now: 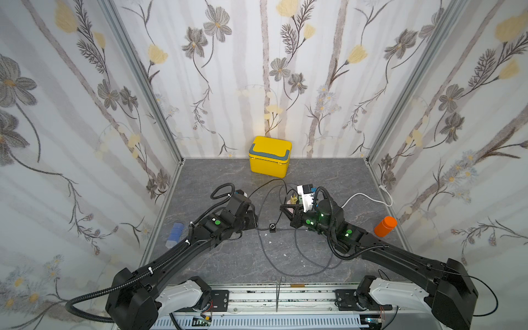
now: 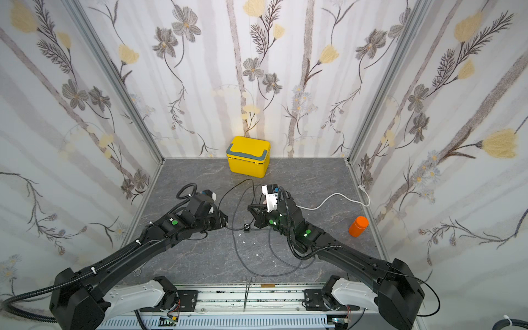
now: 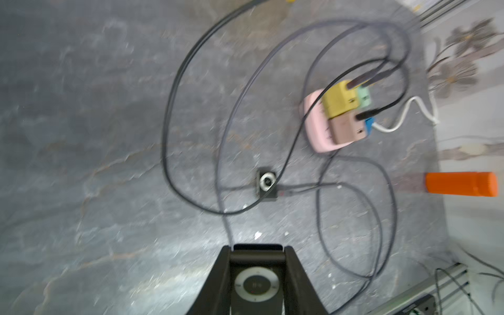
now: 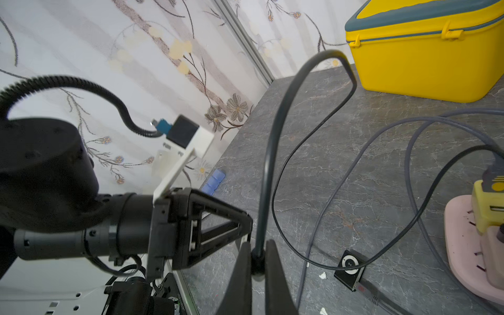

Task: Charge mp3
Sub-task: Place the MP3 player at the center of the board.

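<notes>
Mp3 player (image 3: 256,285) gripped in left gripper (image 3: 257,249), right gripper (image 4: 257,245) pinched tight on dark cable (image 4: 270,158) just beside it, second player (image 3: 266,182) lying on table (image 3: 81,136) between the two grippers, cord attached

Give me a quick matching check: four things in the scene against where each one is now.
Things:
1. small black mp3 player with silver ring
2. thick dark grey cable
3. yellow plastic lidded box
4. orange plastic bottle

Places:
A. near the right-side wall
B. held in the left hand
C. against the back wall
D. clamped in the right hand

Pairs: 1-B, 2-D, 3-C, 4-A
</notes>
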